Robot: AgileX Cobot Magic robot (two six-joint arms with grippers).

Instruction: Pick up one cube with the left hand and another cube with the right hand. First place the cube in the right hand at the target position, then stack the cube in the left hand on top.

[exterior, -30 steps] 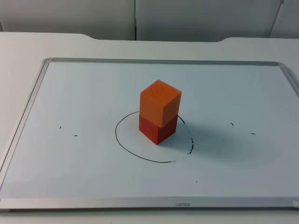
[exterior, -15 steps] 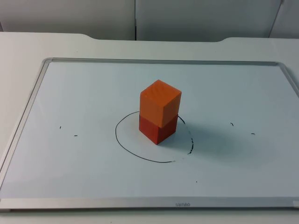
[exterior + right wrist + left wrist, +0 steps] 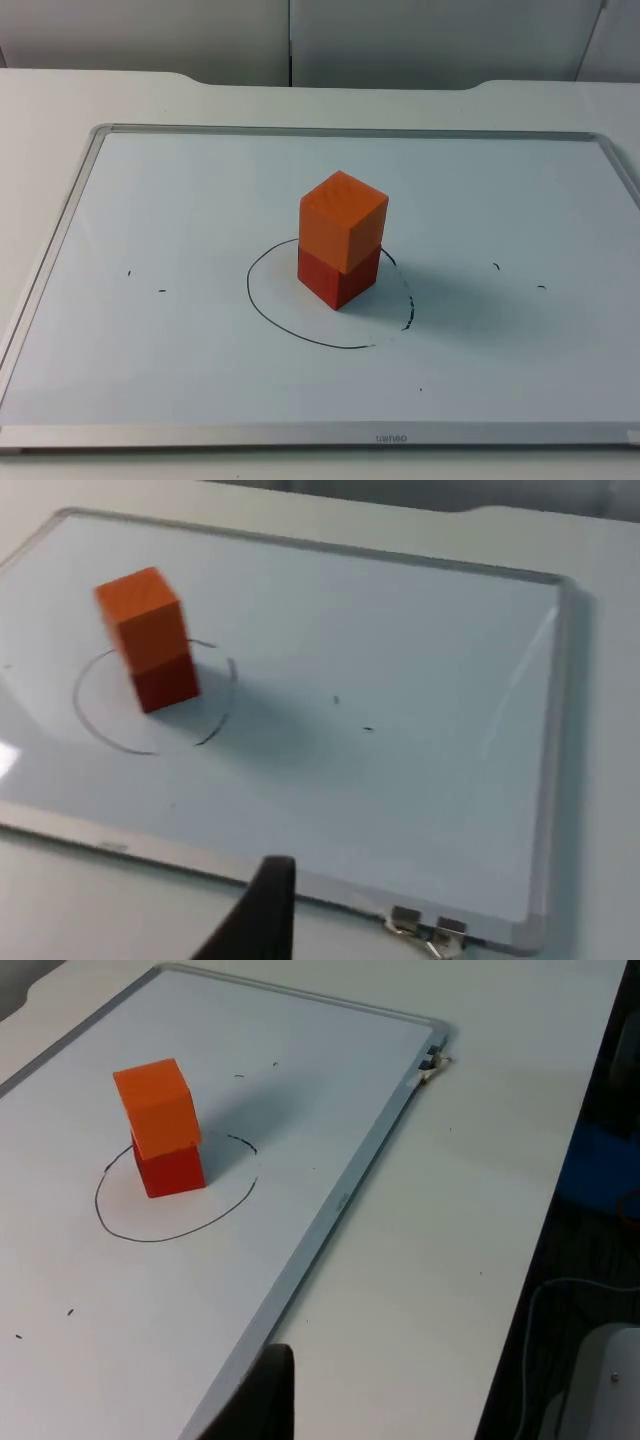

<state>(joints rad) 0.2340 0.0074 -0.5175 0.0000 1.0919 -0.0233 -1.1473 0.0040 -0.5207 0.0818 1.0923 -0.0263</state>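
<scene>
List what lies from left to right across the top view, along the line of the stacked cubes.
Whiteboard frame → two small pen marks → drawn circle → orange cube on red cube → two more pen marks.

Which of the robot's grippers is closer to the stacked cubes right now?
Right, marginally, I think: the right gripper and the left gripper both hover by the whiteboard's frame, apart from the stack.

No change detected across top-view pictures. Orange cube point(image 3: 343, 220) on red cube point(image 3: 337, 277), frame centre, inside drawn circle point(image 3: 262, 310) on whiteboard point(image 3: 150, 200): position identical. No arm movement registered in top view.
</scene>
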